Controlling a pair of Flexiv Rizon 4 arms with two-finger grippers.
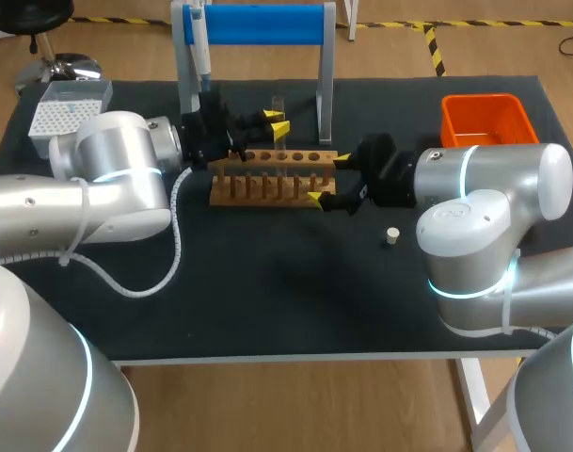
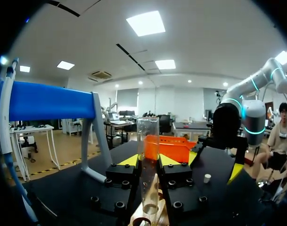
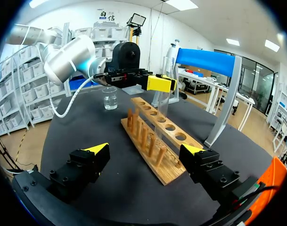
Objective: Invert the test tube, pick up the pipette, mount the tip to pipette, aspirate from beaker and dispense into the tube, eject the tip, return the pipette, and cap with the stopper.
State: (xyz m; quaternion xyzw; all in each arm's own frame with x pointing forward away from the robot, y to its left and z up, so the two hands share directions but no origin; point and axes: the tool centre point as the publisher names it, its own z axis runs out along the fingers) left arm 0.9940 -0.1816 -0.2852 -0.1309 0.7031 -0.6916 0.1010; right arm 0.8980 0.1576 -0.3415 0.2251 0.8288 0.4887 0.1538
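A clear test tube [image 1: 278,105] stands upright, open end up, with my left gripper [image 1: 278,121] shut on its middle above the wooden rack [image 1: 267,179]. In the left wrist view the tube [image 2: 148,155] rises between the yellow tips of the left gripper [image 2: 149,162], and its rounded end is down through a hole in the rack's top bar. My right gripper [image 1: 328,179] is open and straddles the rack's right end without touching it; its own view shows the rack [image 3: 157,141] ahead of the right gripper [image 3: 145,155]. The pipette [image 1: 199,47] hangs on the blue stand [image 1: 262,24]. A small stopper [image 1: 391,235] lies on the mat.
An orange bin [image 1: 484,118] sits at the back right and a white tip box [image 1: 65,108] at the back left. A glass beaker [image 3: 110,98] stands beyond the rack's far end, under my left arm. The black mat [image 1: 267,292] stretches in front of the rack.
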